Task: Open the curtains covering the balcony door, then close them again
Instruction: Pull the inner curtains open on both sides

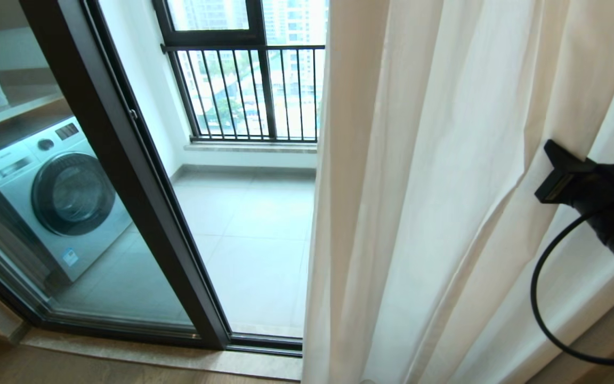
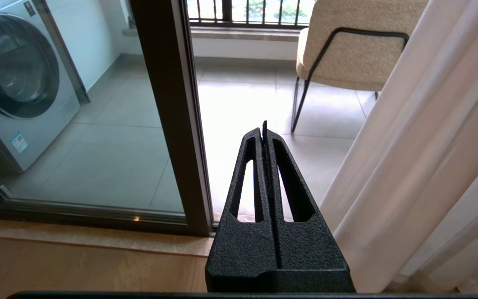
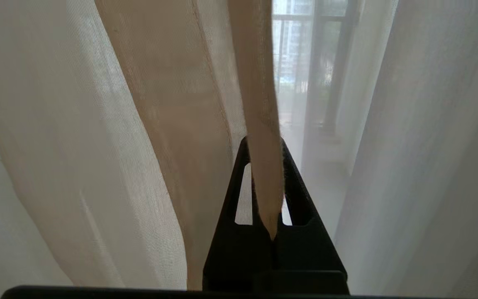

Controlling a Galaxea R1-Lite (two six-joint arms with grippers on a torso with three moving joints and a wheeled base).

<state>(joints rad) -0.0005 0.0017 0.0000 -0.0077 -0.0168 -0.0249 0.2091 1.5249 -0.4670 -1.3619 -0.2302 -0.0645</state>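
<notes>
Right gripper (image 3: 266, 141) clamped tight on a fold of the curtains (image 1: 445, 186); left gripper (image 2: 265, 128) closed, empty, facing the door (image 2: 172, 116).

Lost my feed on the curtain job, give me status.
Right gripper shut on curtains, a fold pinched. Left gripper shut, empty. Balcony door partly uncovered. Nothing in the way.

matte black slotted pincer (image 2: 264, 128) fingers, black-sleeved right arm (image 1: 613, 205) trailing a looping black cable (image 1: 544, 314).
</notes>
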